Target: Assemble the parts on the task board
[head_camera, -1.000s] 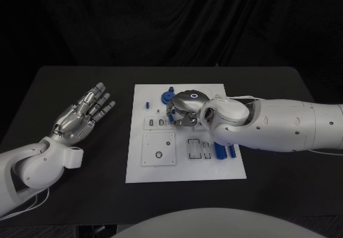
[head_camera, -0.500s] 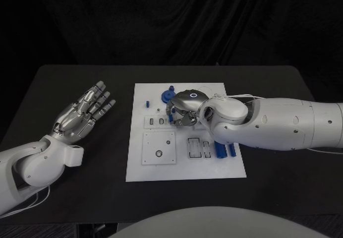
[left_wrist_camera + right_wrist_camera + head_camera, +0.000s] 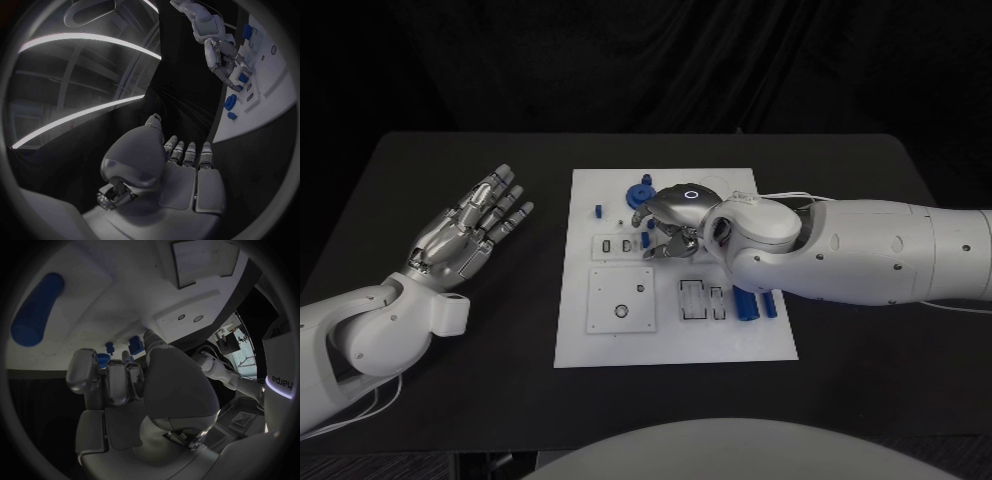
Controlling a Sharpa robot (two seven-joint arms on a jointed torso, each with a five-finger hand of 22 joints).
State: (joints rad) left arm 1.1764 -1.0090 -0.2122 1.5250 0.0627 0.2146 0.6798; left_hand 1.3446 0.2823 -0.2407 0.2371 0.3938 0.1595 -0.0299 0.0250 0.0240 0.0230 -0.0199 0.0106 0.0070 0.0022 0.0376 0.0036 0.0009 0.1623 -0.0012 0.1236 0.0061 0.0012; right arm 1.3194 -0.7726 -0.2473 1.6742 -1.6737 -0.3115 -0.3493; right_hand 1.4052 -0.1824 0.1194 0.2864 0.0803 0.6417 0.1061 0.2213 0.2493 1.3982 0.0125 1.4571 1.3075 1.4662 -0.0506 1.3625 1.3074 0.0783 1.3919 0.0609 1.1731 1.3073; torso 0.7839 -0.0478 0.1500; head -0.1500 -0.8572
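The surface (image 3: 877,170) carries the task board (image 3: 675,335) at centre. The right hand (image 3: 672,215) remains over the board's 12 o'clock area, shifted slightly since the earlier frame; its fingers curl downward, their hold indeterminable. The left hand (image 3: 462,230) stays at 9 o'clock, fingers spread. Blue parts (image 3: 754,305) lie at 3 o'clock, partly hidden.

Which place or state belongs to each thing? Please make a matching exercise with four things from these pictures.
Things:
1. left hand
2. right hand
3. blue cylinder
4. task board

Places or states:
A. lies on the board's right side, close under the right arm
B. white plate in the middle of the black table
C. open, fingers apart, over the table to the left of the board
D. over the far part of the board, near small blue parts

Pairs: 1-C, 2-D, 3-A, 4-B
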